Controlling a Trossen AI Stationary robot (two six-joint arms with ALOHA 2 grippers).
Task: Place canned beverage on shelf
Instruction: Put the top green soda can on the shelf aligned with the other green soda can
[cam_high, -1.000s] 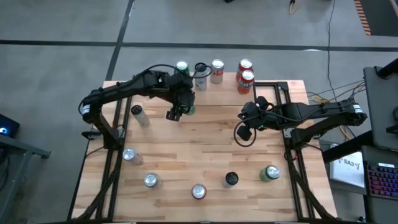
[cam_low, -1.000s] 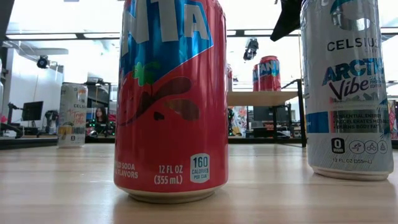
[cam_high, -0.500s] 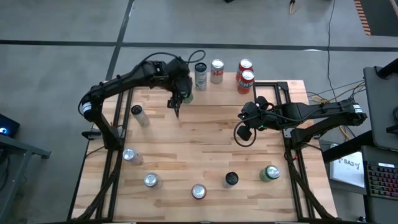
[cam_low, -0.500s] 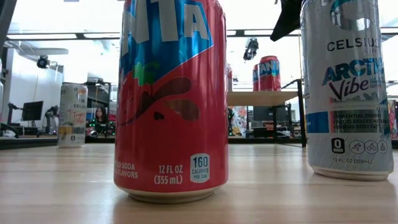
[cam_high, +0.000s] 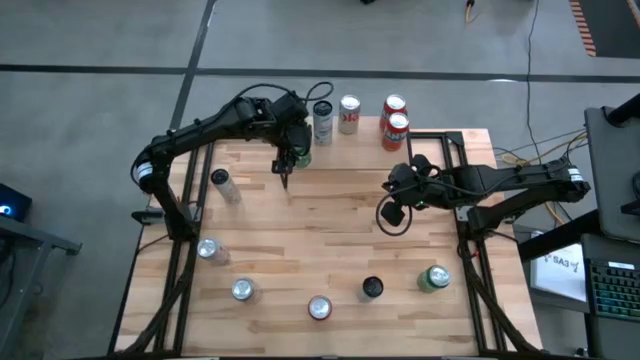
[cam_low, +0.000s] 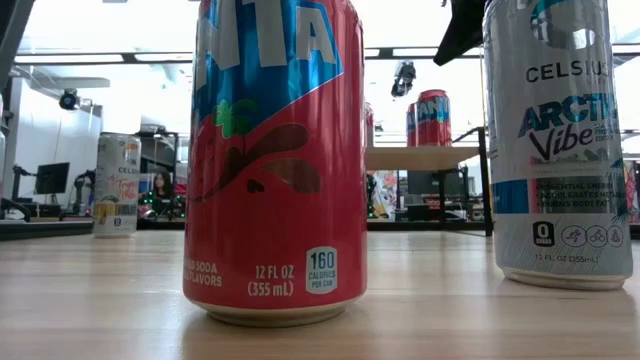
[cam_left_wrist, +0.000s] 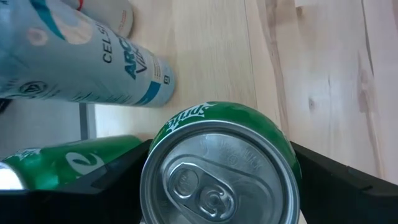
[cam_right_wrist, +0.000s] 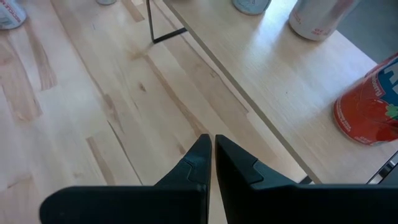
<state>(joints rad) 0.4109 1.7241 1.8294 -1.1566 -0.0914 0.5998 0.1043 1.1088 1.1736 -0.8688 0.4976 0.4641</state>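
Up in the top centre-left of the high view, my left hand (cam_high: 289, 160) is clamped on a green aluminium soda can (cam_left_wrist: 221, 168). The left wrist view shows the silver pull-tab lid facing the lens, with a dark finger (cam_left_wrist: 112, 183) pressed against each side. The can sits at the left end of the low wood-topped shelf with thin black legs (cam_high: 355, 150). I cannot tell whether its base is touching the board. Just beside it are a tall silver-and-blue can (cam_left_wrist: 93, 68) and a second green can (cam_left_wrist: 68, 158), both close to my fingers.

Over at centre right, my right hand (cam_high: 395, 195) hangs above the butcher-block bench (cam_high: 300, 260) with its fingers together and nothing between them, just in front of the shelf's edge. A red soda can (cam_right_wrist: 370, 106) stands on the shelf board at the right edge of that wrist view — well clear of the fingertips.
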